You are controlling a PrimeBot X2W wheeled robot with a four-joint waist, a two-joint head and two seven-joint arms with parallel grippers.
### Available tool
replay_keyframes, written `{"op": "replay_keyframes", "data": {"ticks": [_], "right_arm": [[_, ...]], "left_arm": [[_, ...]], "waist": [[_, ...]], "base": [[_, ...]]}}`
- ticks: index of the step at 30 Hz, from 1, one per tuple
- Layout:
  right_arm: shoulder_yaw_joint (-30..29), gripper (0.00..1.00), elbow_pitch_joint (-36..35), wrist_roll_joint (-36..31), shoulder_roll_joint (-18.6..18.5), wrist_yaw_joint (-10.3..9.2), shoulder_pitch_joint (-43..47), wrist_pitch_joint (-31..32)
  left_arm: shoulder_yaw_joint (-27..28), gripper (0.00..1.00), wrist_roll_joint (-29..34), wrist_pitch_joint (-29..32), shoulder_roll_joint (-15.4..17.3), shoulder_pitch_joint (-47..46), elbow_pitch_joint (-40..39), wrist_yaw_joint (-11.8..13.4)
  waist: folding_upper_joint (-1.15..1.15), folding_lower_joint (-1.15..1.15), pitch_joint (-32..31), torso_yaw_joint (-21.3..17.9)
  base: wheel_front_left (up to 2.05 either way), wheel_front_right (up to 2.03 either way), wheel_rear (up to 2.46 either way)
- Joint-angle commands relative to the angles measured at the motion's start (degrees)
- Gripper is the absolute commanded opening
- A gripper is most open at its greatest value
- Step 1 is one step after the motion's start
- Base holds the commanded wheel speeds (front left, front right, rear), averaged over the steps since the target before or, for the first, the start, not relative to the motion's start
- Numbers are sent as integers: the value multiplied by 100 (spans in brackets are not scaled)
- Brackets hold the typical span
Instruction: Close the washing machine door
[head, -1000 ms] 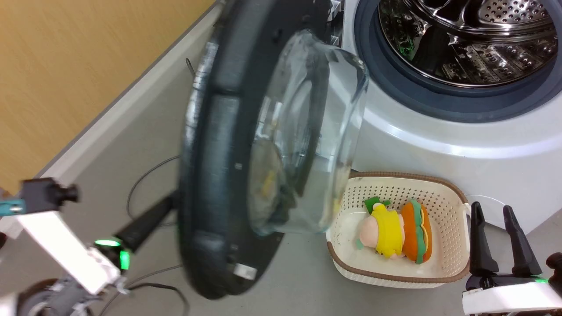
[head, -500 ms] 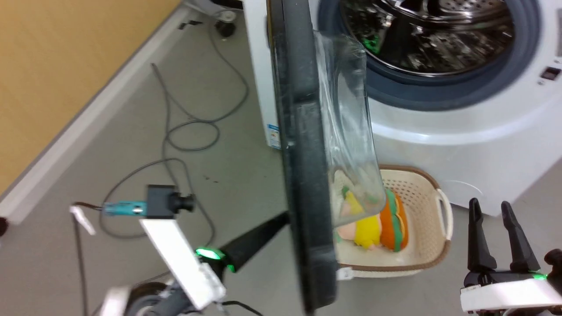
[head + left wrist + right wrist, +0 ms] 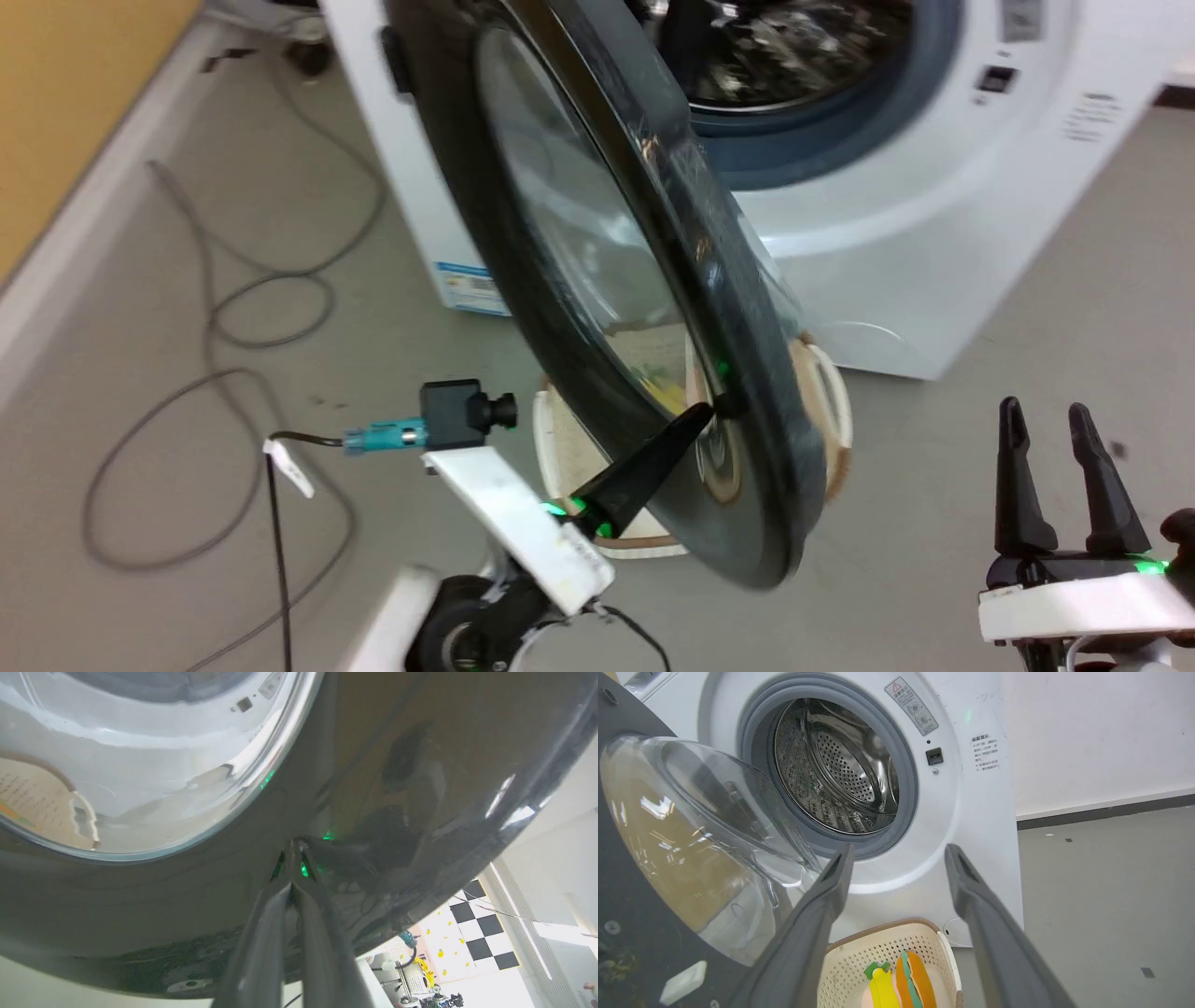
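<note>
The washing machine is a white box with its steel drum showing inside the grey gasket. The washing machine door, black-rimmed with a clear glass bowl, stands half swung across the opening, its outer face toward the head camera. My left gripper is shut with nothing in it, and its tips press on the door's glossy black rim. My right gripper stands open at the lower right, apart from the door, and its fingers frame the machine's front.
A cream perforated basket holding a burger-shaped soft toy sits on the floor in front of the machine, under the door. Grey cables loop over the floor at the left, near a wooden wall.
The door has swung from edge-on toward the machine, with my shut left gripper following against its outer face. The head camera has also turned, shifting the whole picture. The right gripper has moved along with the head camera.
</note>
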Motion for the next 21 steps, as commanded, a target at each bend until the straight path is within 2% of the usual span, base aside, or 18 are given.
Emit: {"op": "replay_keyframes", "data": {"ticks": [1,11,21], "right_arm": [[9,100,-14,12,13,5,-82,-24],[60,100,-7,67,13,5,-90,-24],[92,100,30,93,13,5,-10,-24]], "left_arm": [[-103,0,16,-152,-21,-132,78,-26],[-799,0,300,-1911,98,-783,1216,-26],[-1374,0,69,-2917,374,-979,1629,-26]], "waist": [[0,0,63,-268],[0,0,113,-921],[0,0,-28,-1096]], "base": [[0,0,0],[0,0,0],[0,0,0]]}}
